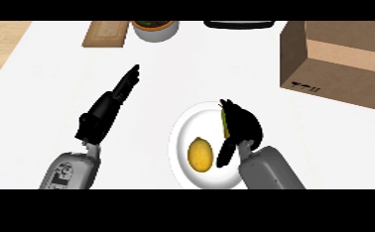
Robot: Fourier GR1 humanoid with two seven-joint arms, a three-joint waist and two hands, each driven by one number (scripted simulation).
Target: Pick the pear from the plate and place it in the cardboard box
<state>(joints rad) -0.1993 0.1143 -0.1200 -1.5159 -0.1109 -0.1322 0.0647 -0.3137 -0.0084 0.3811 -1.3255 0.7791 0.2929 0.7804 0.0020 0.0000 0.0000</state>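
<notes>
Where the white plate (183, 127) sits on the tabletop (219, 62), the right hand (242, 122) curls over a greenish sliver (seemingly the pear (223, 121), mostly hidden), a lemon (201, 153) lies just beside it, the cardboard box (330, 67) stands well apart, and the left hand (110, 104) rests straight-fingered.

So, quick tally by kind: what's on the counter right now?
Plates: 1
Yellow fruit: 1
Cardboard boxes: 1
Wooden boards: 1
Potted plants: 1
Dark trays at far edge: 1
Total: 6
</notes>
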